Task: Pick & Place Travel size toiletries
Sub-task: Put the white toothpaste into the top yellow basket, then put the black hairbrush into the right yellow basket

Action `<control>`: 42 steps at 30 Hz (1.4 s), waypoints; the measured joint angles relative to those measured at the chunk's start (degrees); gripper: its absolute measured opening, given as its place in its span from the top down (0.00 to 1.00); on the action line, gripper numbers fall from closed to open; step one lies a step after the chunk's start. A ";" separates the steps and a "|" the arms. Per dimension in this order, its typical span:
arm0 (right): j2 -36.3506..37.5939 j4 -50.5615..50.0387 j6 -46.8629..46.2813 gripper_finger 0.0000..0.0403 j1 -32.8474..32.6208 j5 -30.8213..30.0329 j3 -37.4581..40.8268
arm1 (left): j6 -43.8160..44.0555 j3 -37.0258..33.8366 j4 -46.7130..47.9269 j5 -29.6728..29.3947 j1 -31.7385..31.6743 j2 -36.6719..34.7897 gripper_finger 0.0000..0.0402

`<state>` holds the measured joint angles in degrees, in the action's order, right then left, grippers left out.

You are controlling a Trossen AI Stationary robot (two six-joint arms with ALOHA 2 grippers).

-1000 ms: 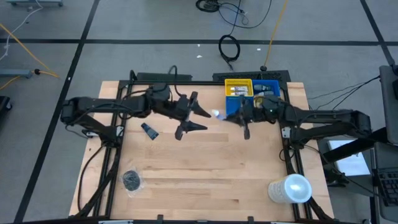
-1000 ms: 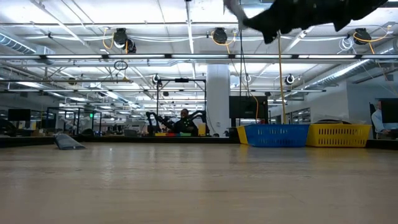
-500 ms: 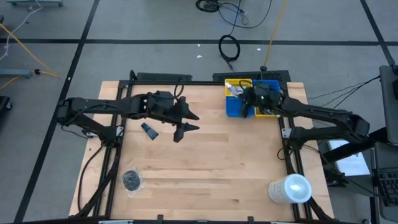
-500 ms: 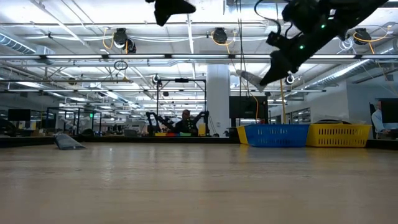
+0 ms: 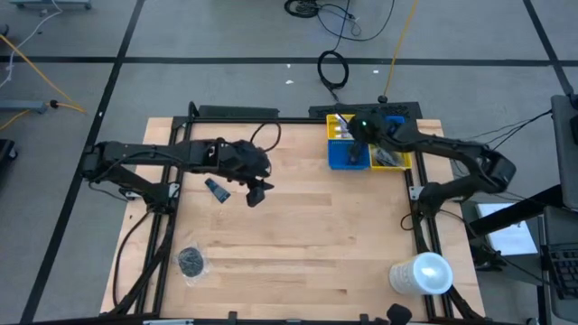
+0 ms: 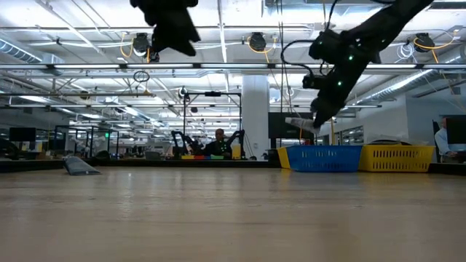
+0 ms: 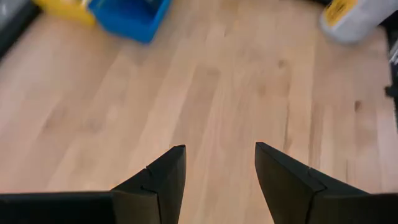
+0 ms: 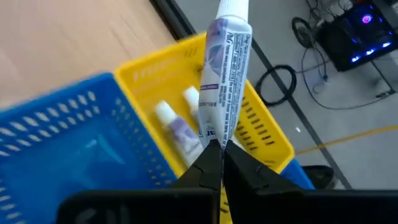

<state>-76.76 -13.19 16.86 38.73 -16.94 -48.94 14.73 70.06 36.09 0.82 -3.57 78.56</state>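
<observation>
My right gripper (image 8: 219, 163) hovers over a yellow bin (image 8: 268, 134) at the table's far right, shut on a white tube with purple print (image 8: 224, 74). Two more small tubes (image 8: 175, 127) lie inside that bin, and a blue bin (image 8: 56, 134) stands beside it. My left gripper (image 7: 217, 168) is open and tipped down over bare wood left of centre. A dark grey toiletry (image 5: 217, 190) lies flat on the table just to its left. A round dark item in clear plastic sits at the near left. My right gripper pinches the tube's flat crimped end (image 8: 213, 138) between its two fingertips. The fingers slant downward, at an angle to the tube. The tube sticks out past the fingertips, cap (image 8: 233, 11) farthest away, lifted clear above the yellow bin.
A big white cylinder (image 5: 423, 273) lies at the near right corner. Four bins (image 5: 347, 157) take up the far right corner. Bare wood spreads across the middle of the table (image 5: 307, 235).
My right gripper has carried the tube toward the table's far edge, from beside the bins to above a yellow one, sinking and tipping its fingers downward. My left gripper has drawn back toward the table's left, nearer the dark grey toiletry, lowering and tipping down.
</observation>
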 joint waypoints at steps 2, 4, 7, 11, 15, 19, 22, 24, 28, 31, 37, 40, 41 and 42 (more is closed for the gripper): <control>-2.19 -0.70 1.20 1.00 0.51 -1.85 -1.00 | 1.96 0.00 2.79 -0.36 0.45 0.00 0.54; -4.14 -2.16 2.58 1.00 0.80 -4.30 -1.87 | 3.51 0.00 5.19 -1.78 1.26 0.00 0.54; -6.18 -1.90 4.04 1.00 1.23 -5.60 -2.85 | 5.94 0.00 8.91 -4.12 2.69 0.00 0.54; -8.31 -1.84 5.04 1.00 1.92 -5.79 -3.09 | 10.18 0.00 13.13 -6.25 5.29 0.00 0.54; -9.19 -1.71 5.46 1.00 2.71 -5.82 -3.09 | 14.37 0.00 16.73 -8.66 8.75 0.00 0.54; -9.33 -1.35 6.08 0.99 3.33 -5.77 -3.09 | 18.52 0.00 19.43 -11.44 12.28 0.00 0.54; -9.33 -0.64 6.30 0.97 3.47 -5.66 -3.09 | 21.37 0.00 20.63 -13.74 14.72 0.00 0.54; -9.33 -0.24 7.15 0.95 3.57 -5.56 -3.09 | 22.36 0.00 20.69 -14.96 16.20 0.00 0.54; -9.33 0.26 7.41 0.87 3.57 -5.58 -3.09 | 24.90 0.00 20.79 -16.82 18.49 0.00 0.54; -9.33 1.26 7.43 0.79 3.57 -5.55 -3.09 | 26.82 0.00 20.85 -17.46 19.84 0.00 0.54; -9.30 2.69 7.43 0.60 3.16 -5.56 -3.09 | 30.69 0.00 21.62 -17.47 22.10 0.00 0.54; -9.02 2.68 7.43 0.52 1.53 -5.51 -3.06 | 35.65 0.00 22.91 -17.48 23.08 0.00 0.54; -8.88 2.87 7.49 0.50 0.78 -5.51 -3.06 | 38.03 0.00 23.85 -17.50 23.50 0.00 0.54; -8.82 3.43 7.83 0.48 0.03 -5.52 -3.06 | 40.55 0.00 24.92 -17.48 23.88 0.00 0.54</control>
<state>-85.58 -9.76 24.69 38.76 -22.47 -52.01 55.28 70.06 61.01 -16.66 20.31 78.56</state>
